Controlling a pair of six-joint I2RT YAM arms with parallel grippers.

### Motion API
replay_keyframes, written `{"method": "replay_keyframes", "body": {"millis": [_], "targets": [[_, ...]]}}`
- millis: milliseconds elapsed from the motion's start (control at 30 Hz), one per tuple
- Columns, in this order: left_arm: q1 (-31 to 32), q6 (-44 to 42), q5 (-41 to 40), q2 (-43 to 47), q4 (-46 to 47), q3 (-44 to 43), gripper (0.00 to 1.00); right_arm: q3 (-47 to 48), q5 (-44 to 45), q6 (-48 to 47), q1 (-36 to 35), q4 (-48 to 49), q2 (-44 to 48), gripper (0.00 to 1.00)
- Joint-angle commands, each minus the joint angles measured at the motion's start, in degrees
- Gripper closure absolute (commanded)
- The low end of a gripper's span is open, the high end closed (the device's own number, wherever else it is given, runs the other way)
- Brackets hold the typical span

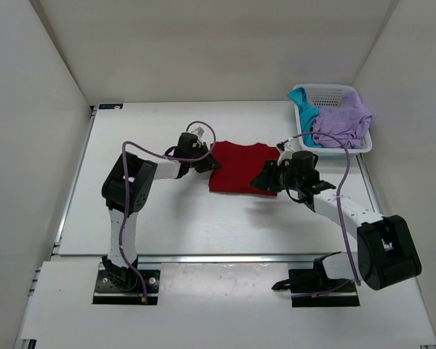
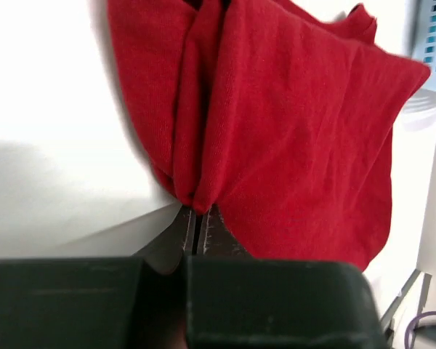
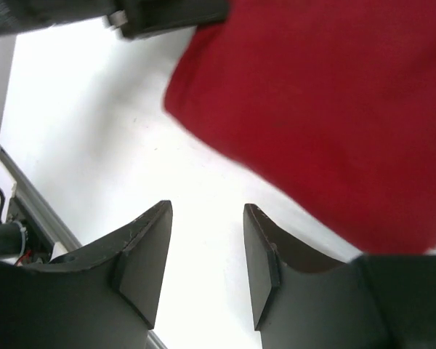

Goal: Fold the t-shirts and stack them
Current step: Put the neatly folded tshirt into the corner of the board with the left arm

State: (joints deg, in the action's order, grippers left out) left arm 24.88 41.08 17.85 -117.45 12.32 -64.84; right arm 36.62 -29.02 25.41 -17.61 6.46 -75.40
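Now left gripper (image 2: 198,212) pinches red t-shirt (image 2: 291,131); right gripper (image 3: 207,212) gapes beside it.

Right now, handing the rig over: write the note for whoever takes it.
The left end effector is shut, pinching the left edge of the red t-shirt.
The right end effector is open and empty, over the table by that shirt's right edge.
The teal t-shirt and lavender t-shirt lie bunched in the basket, far right.
Done: red one laid out, roughly folded.
Left: finish it, fold the other two, stack all three.
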Motion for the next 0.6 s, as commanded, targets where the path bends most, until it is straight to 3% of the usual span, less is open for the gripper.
{"method": "replay_keyframes", "body": {"millis": [0,67,200,367,567], "targets": [[1.4,0.75,-0.35,-2.61,-3.61,-5.81,1.0,-0.76,-2.44,-0.53,0.72,2.33,3.06,0.58],[-0.79,2.15,0.17,-2.79,-3.53,-7.75,1.0,-0.94,-2.28,-0.45,1.34,1.71,3.15,0.57],[-11.77,0.76,-0.09,-0.77,-7.04,-10.48,1.0,-0.68,-4.21,0.17,0.56,3.55,2.36,0.58],[-31.88,3.91,0.44,4.77,-3.01,-3.21,1.0,-0.67,-6.48,0.95,-0.94,4.96,0.07,0.59],[-41.48,9.17,-0.88,6.27,2.87,1.64,1.0,0.02,-10.09,2.02,-3.74,6.46,-0.11,0.6]]}}
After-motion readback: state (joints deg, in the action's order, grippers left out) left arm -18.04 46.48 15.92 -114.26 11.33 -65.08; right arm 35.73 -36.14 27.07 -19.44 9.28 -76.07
